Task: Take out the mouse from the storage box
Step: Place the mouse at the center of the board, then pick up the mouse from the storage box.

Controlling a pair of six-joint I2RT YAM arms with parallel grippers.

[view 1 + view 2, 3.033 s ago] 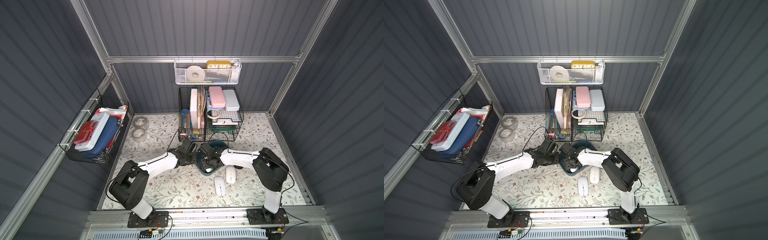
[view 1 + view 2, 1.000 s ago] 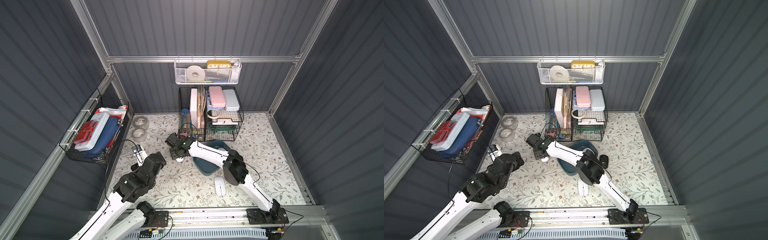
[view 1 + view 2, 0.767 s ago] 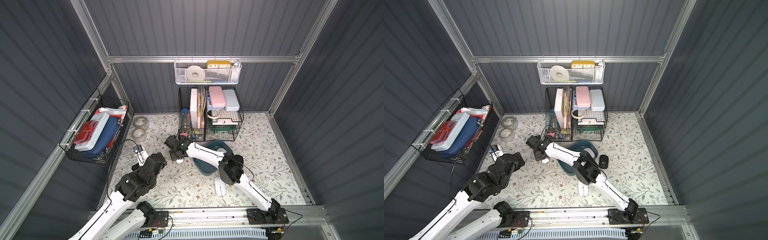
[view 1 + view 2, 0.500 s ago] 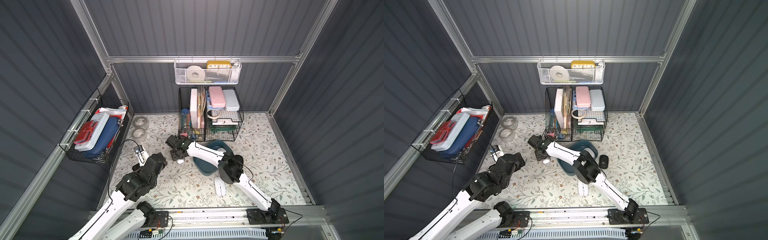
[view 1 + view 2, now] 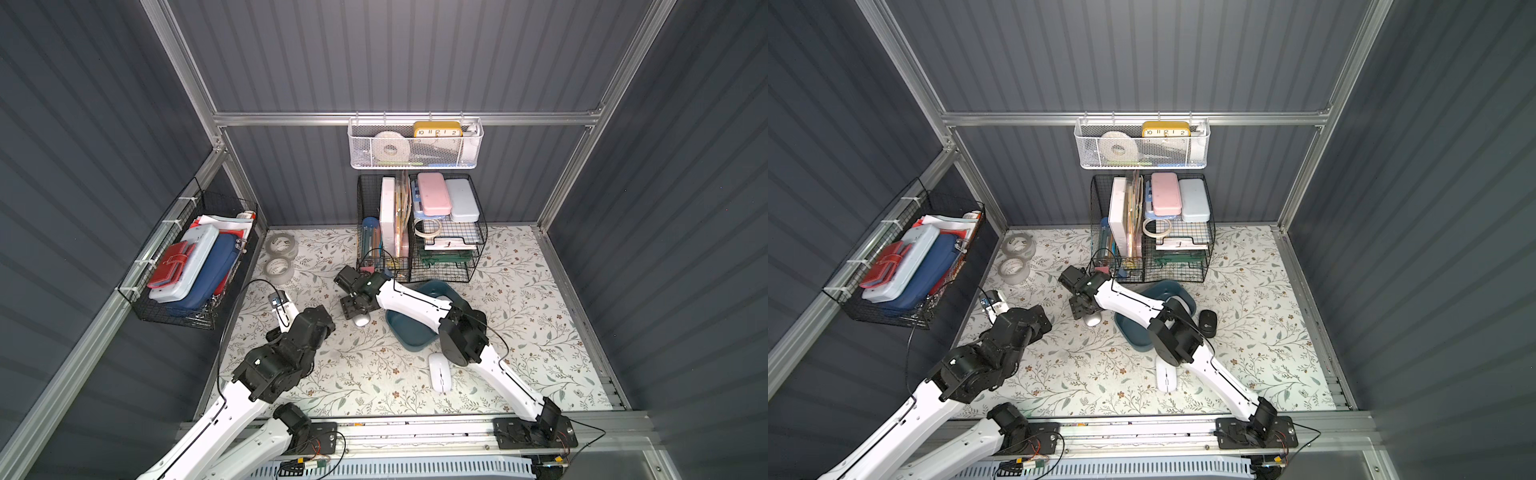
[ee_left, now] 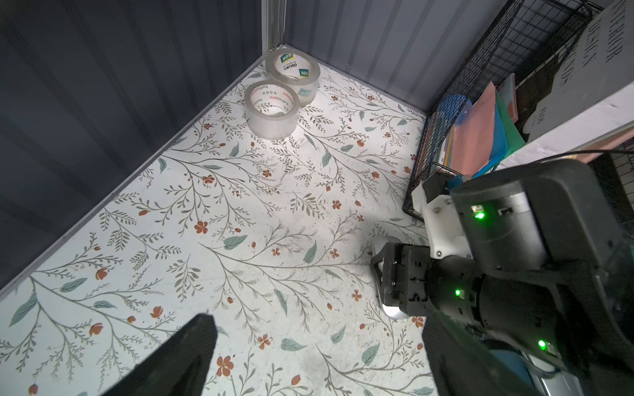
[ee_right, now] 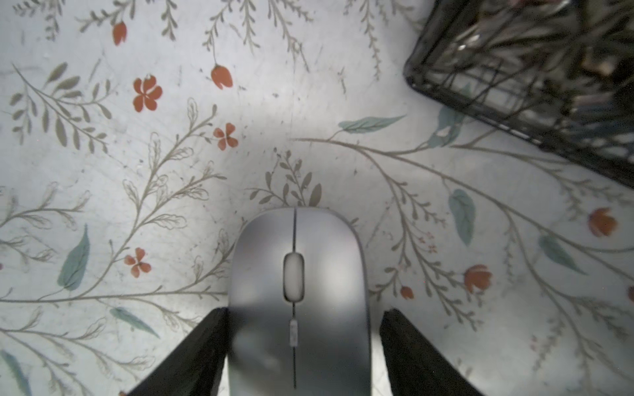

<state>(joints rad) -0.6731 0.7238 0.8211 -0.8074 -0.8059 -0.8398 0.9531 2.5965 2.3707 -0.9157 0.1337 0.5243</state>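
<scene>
Clearly outside the storage box, the silver mouse lies flat on the floral mat, just beside the box's left wall in both top views. The right gripper stands over it with jaws parted to either side. One finger sits against the mouse's flank, and a sliver of mat shows between the mouse and the opposite finger, so nothing is clamped. The right arm's white forearm crosses above the box and hides part of its inside. Just behind the box stands the black wire-mesh organiser, its corner near the mouse's nose in the right wrist view. A white mouse lies just off the box's near end, and a black mouse lies just beside its right wall. Two tape rolls sit well to the box's left, in the corner. The left gripper hovers left of the box, jaws spread wide and empty.
</scene>
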